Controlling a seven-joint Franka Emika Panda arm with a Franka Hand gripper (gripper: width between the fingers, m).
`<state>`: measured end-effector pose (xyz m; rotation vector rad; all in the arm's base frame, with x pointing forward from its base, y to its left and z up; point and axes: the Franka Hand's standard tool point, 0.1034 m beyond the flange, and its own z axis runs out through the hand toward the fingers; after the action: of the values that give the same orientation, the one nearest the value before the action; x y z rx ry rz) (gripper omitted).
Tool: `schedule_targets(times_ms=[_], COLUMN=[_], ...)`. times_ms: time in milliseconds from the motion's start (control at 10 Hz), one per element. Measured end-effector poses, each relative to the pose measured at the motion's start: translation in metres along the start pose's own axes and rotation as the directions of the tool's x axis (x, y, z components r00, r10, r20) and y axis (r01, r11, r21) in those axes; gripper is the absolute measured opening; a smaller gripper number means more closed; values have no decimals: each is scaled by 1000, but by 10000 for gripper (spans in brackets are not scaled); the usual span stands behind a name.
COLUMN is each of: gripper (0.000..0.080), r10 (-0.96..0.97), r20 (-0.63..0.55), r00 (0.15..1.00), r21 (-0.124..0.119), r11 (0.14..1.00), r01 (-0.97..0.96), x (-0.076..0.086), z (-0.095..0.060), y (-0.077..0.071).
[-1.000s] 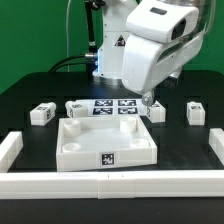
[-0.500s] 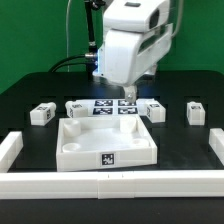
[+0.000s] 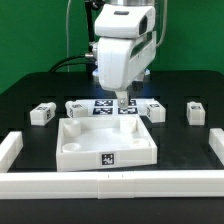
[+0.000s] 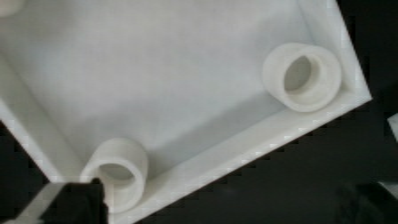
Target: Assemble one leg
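Small white plastic leg block on black tabletop, fingers above white rimmed tray, gripper open and empty.

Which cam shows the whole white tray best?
The exterior view. It shows the whole tray, with its raised rim on all four sides and the tag on its front wall. The wrist view gives only a close-up of part of the tray's inside, with two round sockets and the tray's outline cut off.
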<state>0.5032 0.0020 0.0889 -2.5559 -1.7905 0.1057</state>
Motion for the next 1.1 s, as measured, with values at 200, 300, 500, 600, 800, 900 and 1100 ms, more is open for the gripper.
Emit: schedule_targets(times_ms=[200,300,500,600,800,900,1100], gripper=[650,650,650,650,650,650,650], r10=[-66,-160,-378,-426,-452,-454,-439], r20=[-11,-32,-41,-41,-37,-39,-47], r00=[998,987,925,904,891,890,897], r21=[-14,-30,-60,-63,-61,-59,-42], r11=[998,987,925,904,891,890,899], r01=[65,159,375,424,449,452,437], x=[-5,-21,-56,-67,-73,-73,-72], z=[3,13,35,46,61,67,80], y=[-2,-13,-31,-35,-36,-37,-43])
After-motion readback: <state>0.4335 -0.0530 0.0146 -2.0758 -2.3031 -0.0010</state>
